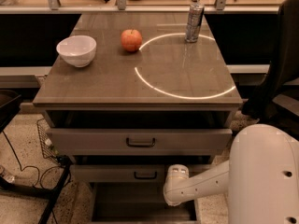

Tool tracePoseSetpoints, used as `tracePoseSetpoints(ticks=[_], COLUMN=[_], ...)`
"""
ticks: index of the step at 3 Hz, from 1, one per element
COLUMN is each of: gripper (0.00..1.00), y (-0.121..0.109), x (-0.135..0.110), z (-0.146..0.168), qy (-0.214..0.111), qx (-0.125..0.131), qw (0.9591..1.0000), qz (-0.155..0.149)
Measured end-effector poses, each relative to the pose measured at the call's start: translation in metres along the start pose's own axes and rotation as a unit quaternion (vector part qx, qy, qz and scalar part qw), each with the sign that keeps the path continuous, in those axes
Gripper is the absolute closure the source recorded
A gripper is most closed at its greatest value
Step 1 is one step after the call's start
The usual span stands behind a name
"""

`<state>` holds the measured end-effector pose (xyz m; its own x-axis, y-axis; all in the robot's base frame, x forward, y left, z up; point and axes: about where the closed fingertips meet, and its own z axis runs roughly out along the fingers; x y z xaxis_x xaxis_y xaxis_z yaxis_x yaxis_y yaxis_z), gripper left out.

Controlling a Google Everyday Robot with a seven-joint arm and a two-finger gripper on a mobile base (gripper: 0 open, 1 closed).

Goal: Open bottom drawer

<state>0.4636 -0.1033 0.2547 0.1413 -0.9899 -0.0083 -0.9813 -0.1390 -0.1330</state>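
The cabinet has a top drawer (93, 141) with a wide black handle and a middle drawer (103, 174) with a smaller handle. The bottom drawer (135, 205) is the dark, shadowed level under them at the frame's lower edge. Its handle does not show, and I cannot tell whether it is pulled out. My white arm reaches in from the lower right. Its rounded wrist (175, 186) sits in front of the right part of the middle drawer, just above the bottom drawer's right side. My gripper is hidden behind and below this wrist.
On the cabinet top (117, 87) stand a white bowl (76, 50), a red apple (131, 39) and a can (194, 22). A dark chair (280, 78) is at the right. Cables and a black stand (51, 195) lie on the floor at the left.
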Motion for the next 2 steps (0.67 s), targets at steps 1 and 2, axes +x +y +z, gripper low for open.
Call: tracePoseSetpoints(ticks=[1, 2], gripper=[1.0, 1.0], y=[0.016, 0.036], x=[0.013, 0.025], z=[0.01, 0.028], qy=[0.007, 0.002], qx=[-0.02, -0.042], qw=[0.9997, 0.9985], qz=[0.015, 0.035])
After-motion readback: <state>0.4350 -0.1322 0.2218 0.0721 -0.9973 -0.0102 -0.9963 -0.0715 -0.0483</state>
